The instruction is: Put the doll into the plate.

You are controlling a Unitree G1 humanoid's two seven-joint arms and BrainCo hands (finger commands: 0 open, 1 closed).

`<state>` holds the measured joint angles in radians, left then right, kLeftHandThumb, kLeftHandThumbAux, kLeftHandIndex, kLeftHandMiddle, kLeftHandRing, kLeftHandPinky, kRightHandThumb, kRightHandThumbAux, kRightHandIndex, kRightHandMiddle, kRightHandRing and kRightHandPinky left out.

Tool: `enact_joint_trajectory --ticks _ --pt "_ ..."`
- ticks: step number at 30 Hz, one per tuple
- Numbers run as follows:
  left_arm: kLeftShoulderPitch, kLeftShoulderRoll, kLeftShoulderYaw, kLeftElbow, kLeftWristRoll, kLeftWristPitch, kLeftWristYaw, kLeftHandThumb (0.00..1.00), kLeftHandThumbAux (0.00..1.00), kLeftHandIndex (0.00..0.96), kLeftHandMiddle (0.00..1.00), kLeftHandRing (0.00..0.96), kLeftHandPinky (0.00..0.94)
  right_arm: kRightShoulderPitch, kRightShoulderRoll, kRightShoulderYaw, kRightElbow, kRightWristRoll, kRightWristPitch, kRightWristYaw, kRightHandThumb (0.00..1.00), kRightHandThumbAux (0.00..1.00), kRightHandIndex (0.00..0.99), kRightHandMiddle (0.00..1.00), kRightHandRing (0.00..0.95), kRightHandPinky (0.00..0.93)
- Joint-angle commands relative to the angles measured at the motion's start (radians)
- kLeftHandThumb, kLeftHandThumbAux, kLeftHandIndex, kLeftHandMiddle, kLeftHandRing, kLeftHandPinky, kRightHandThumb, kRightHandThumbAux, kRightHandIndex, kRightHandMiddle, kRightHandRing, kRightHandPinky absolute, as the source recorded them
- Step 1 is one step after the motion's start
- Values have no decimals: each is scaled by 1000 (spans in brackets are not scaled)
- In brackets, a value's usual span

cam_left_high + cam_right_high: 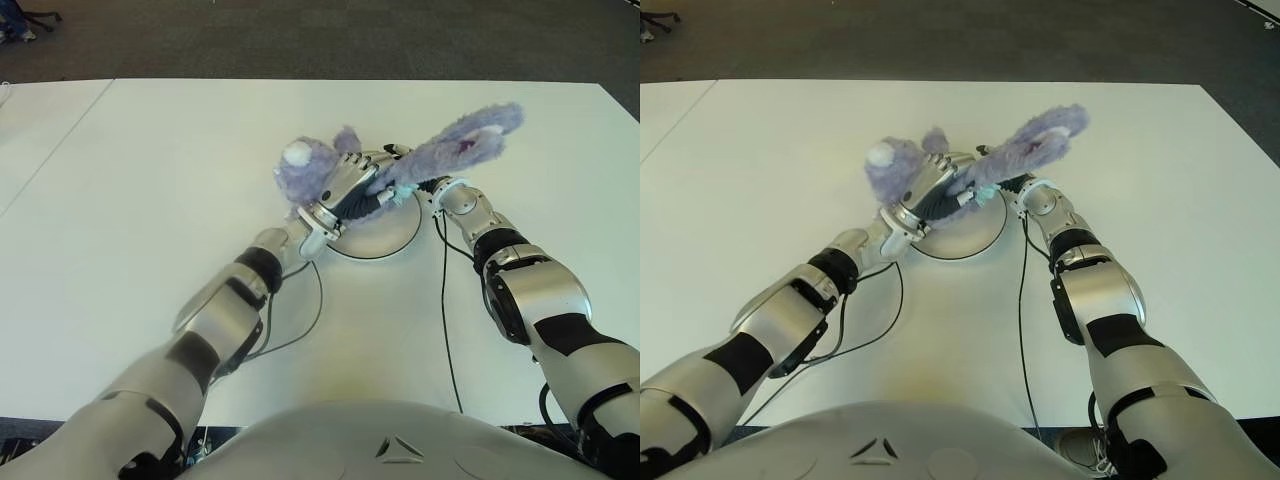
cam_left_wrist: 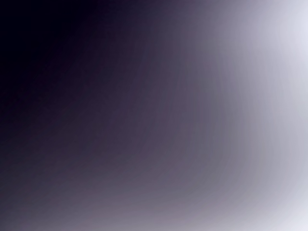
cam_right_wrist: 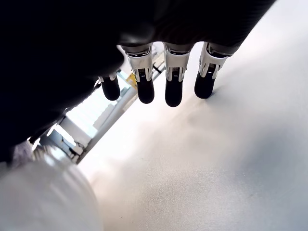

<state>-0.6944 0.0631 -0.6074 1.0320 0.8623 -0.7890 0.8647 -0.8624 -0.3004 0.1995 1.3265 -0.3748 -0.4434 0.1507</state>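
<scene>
A fluffy purple doll (image 1: 310, 165) hangs over the round white plate (image 1: 385, 238) in the middle of the table. Its long limb (image 1: 470, 138) stretches out to the right, past the plate's rim. My left hand (image 1: 350, 195) is over the plate with its fingers curled into the doll's fur. The left wrist view shows only a purple blur pressed against the lens. My right hand (image 3: 159, 89) sits at the plate's right edge, under the doll's long limb. Its fingers (image 3: 174, 91) are straight over the bare table and hold nothing.
Black cables (image 1: 446, 300) trail from both wrists across the white table (image 1: 150, 200) toward my body. A second table (image 1: 40, 120) joins on the left. Dark carpet (image 1: 350, 40) lies past the far edge.
</scene>
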Motion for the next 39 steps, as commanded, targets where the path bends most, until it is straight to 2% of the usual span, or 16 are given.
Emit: enact_joint_trajectory --ticks 1,4,9,12,13,14,15,17,18,20,23,28,31,33,36,39 --pt "126 25 -29 -101 -10 -73 -25 693 697 417 661 691 749 41 26 20 22 -19 26 24 61 512 27 88 86 84" --pt "173 54 -20 -176 -15 -82 -42 693 697 415 645 676 704 41 26 16 22 -13 30 27 73 516 29 89 87 84" --pt "247 91 -8 -287 -18 -63 -74 690 697 411 603 657 709 38 24 15 21 -13 31 27 79 517 31 89 85 78" --pt "310 112 -2 -381 -22 -35 -114 686 700 407 539 613 682 36 21 22 19 -20 31 21 71 516 28 88 83 70" --pt "322 114 0 -403 -25 -27 -128 513 527 242 493 592 681 36 21 24 19 -21 30 21 71 516 27 90 83 65" --pt "337 116 2 -430 -32 -19 -148 483 498 214 485 589 681 36 20 26 18 -23 28 20 70 516 27 90 83 64" --pt "349 118 5 -451 -37 -12 -164 448 473 158 419 572 680 36 19 28 17 -24 27 20 73 515 27 89 82 57" --pt "381 126 7 -499 -54 0 -207 437 466 141 400 566 680 36 19 31 17 -23 26 21 74 514 27 89 81 55" --pt "398 130 8 -525 -63 6 -231 399 464 55 278 489 590 36 19 33 17 -23 25 23 94 509 29 83 74 42" --pt "436 138 10 -581 -84 17 -278 386 464 27 239 464 561 35 20 34 16 -21 28 27 101 507 29 81 72 38" --pt "491 149 16 -676 -114 38 -348 302 494 0 182 374 442 33 23 35 16 -19 34 31 132 493 32 65 52 21" --pt "539 152 31 -775 -159 77 -462 228 492 0 141 317 379 29 27 38 17 -22 44 29 142 492 33 50 37 0" --pt "557 152 39 -803 -171 89 -507 149 481 0 125 251 257 28 31 42 18 -24 51 27 146 493 30 44 31 0" --pt "563 152 43 -813 -174 94 -530 123 474 0 117 219 216 28 32 44 19 -26 55 26 147 492 27 40 27 0" --pt "562 162 52 -819 -176 90 -556 110 463 0 100 169 149 26 35 48 20 -27 62 28 148 491 21 30 18 0" --pt "546 165 64 -805 -176 87 -569 112 456 0 83 137 20 25 37 51 20 -27 66 28 148 493 18 24 9 0"
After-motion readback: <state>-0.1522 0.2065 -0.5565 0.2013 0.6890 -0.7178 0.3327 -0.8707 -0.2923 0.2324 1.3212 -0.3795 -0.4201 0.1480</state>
